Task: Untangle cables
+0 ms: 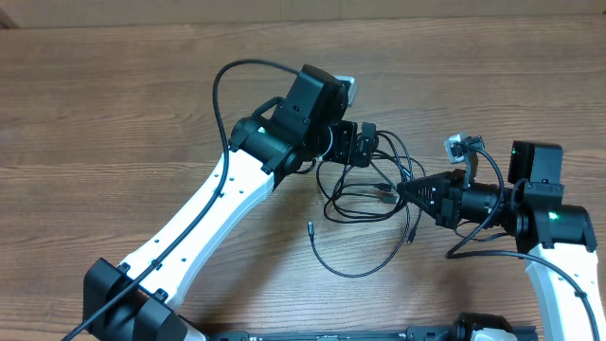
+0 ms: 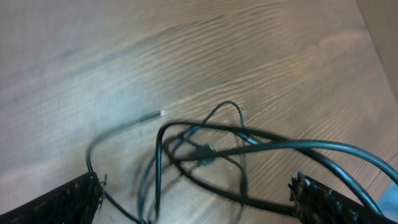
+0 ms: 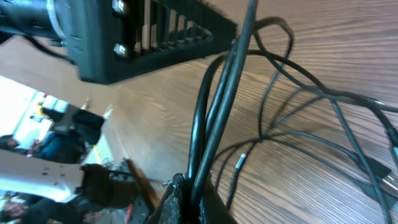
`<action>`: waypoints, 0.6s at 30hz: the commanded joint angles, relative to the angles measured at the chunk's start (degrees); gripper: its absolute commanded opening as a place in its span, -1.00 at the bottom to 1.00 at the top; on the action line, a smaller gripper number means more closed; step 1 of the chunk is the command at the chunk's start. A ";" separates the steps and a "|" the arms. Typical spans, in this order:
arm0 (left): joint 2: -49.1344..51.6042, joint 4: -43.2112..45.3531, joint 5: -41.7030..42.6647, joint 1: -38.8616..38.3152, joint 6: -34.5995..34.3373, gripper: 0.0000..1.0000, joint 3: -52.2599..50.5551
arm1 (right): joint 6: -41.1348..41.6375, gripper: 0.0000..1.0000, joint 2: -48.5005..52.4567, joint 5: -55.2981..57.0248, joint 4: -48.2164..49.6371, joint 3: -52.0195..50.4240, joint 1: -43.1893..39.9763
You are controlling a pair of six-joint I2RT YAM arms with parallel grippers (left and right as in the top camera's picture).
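Note:
The cables [image 1: 383,190] lie as a loose tangle of thin black cords on the wooden table between the two arms, with one long loop trailing toward the front. My left gripper [image 1: 365,148] hovers over the tangle's left end. In the left wrist view it [image 2: 196,202] stands wide open, with blurred strands [image 2: 205,151] passing between and beyond its fingers [image 2: 68,199]. My right gripper [image 1: 404,189] points left at the tangle's right side. In the right wrist view it [image 3: 194,200] is shut on two black strands [image 3: 214,118] that rise from its tips.
A free plug end [image 1: 311,225] rests on the table left of the long loop. The table [image 1: 114,114] is bare wood all around. The left gripper fills the upper left of the right wrist view.

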 commanded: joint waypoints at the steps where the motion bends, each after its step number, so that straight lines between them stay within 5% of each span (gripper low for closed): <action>1: -0.02 2.21 2.27 -0.02 12.92 0.99 0.72 | -1.22 -0.92 -0.74 -7.19 0.31 0.72 -0.31; 5: -0.02 5.64 3.26 -0.02 12.70 1.00 0.72 | -1.27 -0.92 -0.74 -8.26 0.33 0.72 -0.31; 9: -0.02 6.19 3.52 -0.02 22.71 0.95 0.72 | -1.27 -0.92 -0.74 -8.22 0.81 0.72 -0.31; 13: -0.04 6.16 -0.17 0.37 30.56 0.57 0.72 | -1.16 -0.92 -0.74 -6.03 1.18 0.72 -0.33; 18: -0.46 6.27 3.91 2.62 29.90 0.99 0.72 | 1.95 -0.92 -0.74 -2.40 1.79 0.72 -0.37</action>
